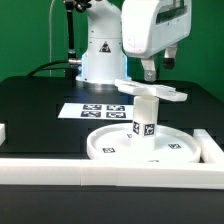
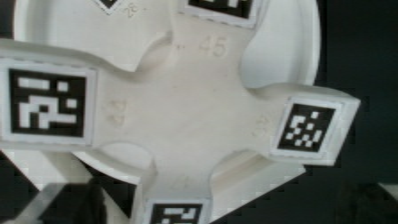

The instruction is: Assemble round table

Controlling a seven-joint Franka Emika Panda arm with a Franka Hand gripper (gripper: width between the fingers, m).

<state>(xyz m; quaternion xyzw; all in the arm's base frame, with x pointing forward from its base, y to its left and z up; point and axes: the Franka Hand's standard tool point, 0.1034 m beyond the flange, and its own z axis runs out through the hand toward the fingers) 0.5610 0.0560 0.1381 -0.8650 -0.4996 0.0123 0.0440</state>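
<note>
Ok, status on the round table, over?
Status: gripper directly above cross-shaped piece, open. Cross-shaped piece at top of leg, leg upright on round disc. Nothing seen blocking.

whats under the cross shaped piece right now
The leg stands upright under the cross-shaped piece, on the round disc. The cross covers the leg's top, so the joint between them is hidden; the wrist view shows cross and disc.

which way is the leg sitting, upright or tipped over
Upright: the leg stands vertical at the middle of the round disc, and the cross-shaped piece lies across its top.
</note>
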